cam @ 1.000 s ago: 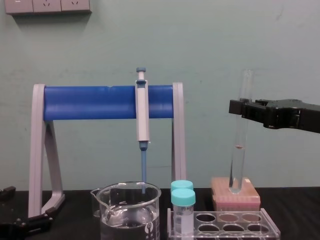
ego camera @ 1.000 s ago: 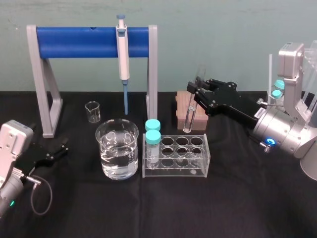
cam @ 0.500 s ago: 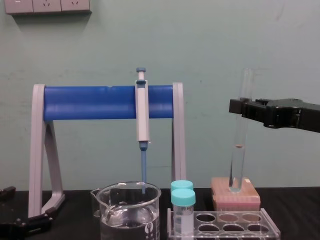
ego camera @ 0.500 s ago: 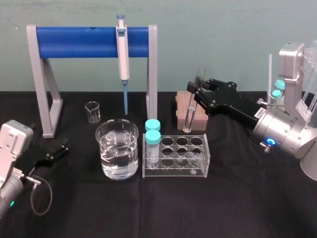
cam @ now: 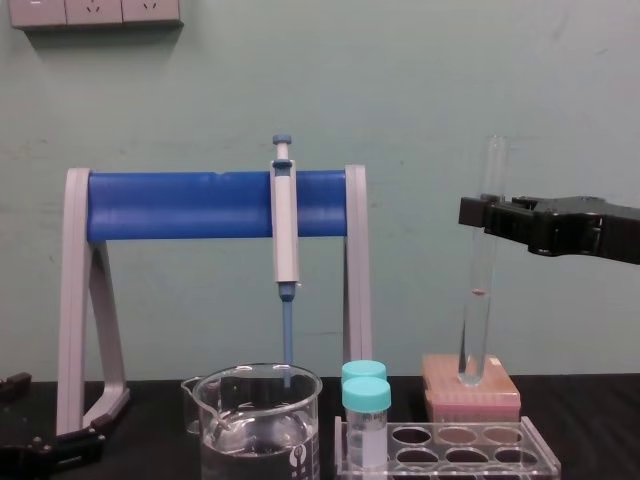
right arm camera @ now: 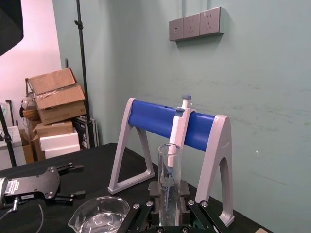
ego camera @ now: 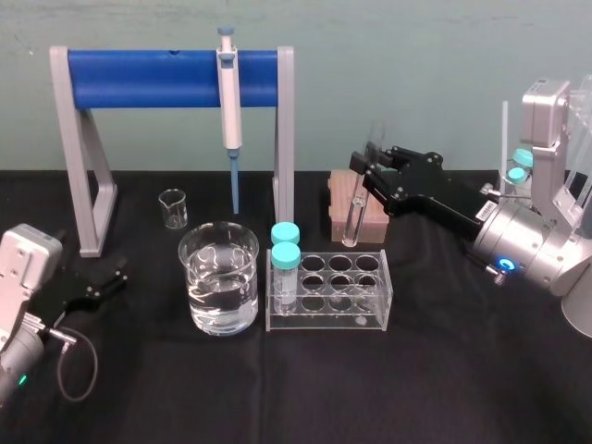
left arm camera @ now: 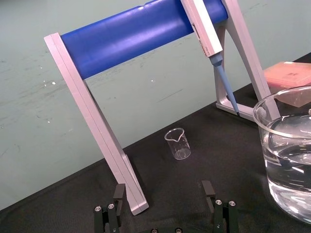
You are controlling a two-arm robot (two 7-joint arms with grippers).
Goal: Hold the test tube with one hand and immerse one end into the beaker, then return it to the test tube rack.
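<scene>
**While Tube Hangs Raised**

Since nothing has shifted, the right claw (ego camera: 366,176) stays clamped on the upright test tube (cam: 478,300), raised behind the rack (ego camera: 370,301); travel to the beaker (ego camera: 220,277) is pending. The left claw (ego camera: 102,282) lies spread, empty, on the tabletop (ego camera: 462,370).

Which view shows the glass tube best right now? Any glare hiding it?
Chest view: the test tube in the right gripper outlines cleanly against the plain wall, no glare. Head view: its top fades into the wall; the lower part reads against the box. Right wrist view: rim clear. Left gripper sits parked at the left.
</scene>
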